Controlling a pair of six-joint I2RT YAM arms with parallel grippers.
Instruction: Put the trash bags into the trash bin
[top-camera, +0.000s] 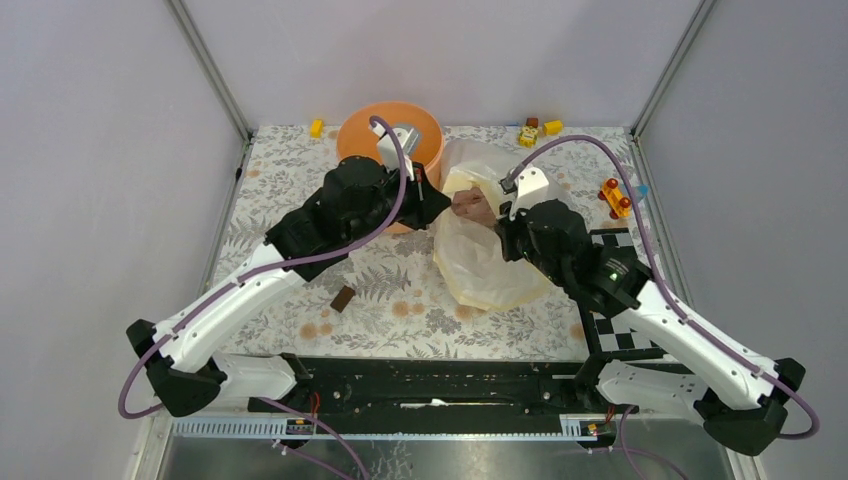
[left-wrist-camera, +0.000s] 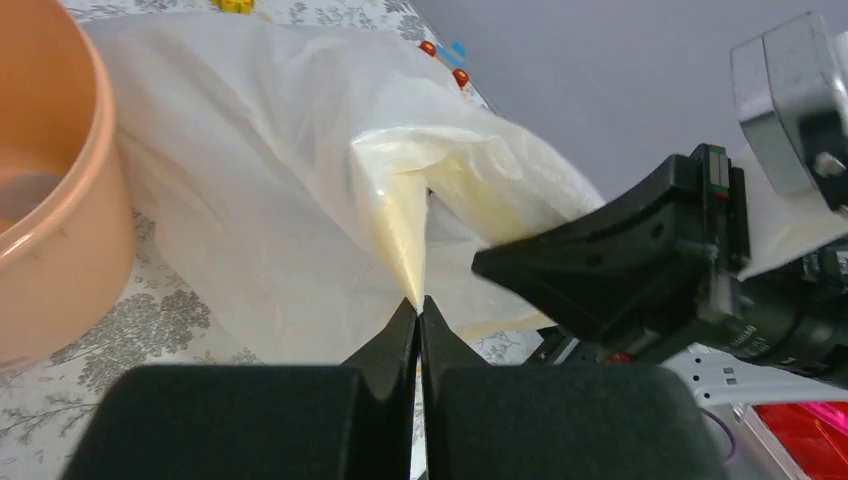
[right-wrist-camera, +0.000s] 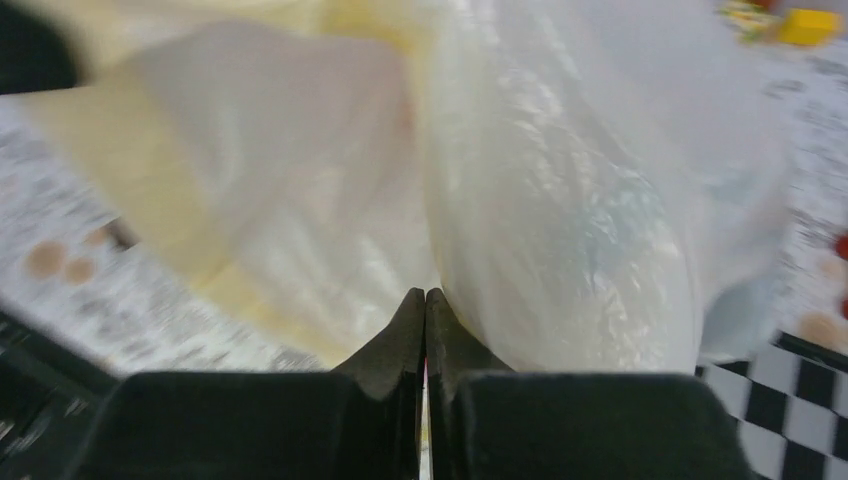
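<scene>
Between the arms, the top view shows a crumpled pale-pink trash bag inside a whitish bag with a cream-yellow rim. It lies just right of the peach-orange trash bin on the worktop. Only the wrist views show the grips. The left gripper is pinched on a cream-yellow fold. The right gripper is closed on the whitish bag near its yellow rim.

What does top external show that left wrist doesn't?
Only top external: the brown block and the checkerboard on the table, plus the full span of both arms. Only left wrist: the left gripper close up, shut on a fold of the whitish bag. Both: the orange bin, the whitish bag to its right, and the red toy.
</scene>
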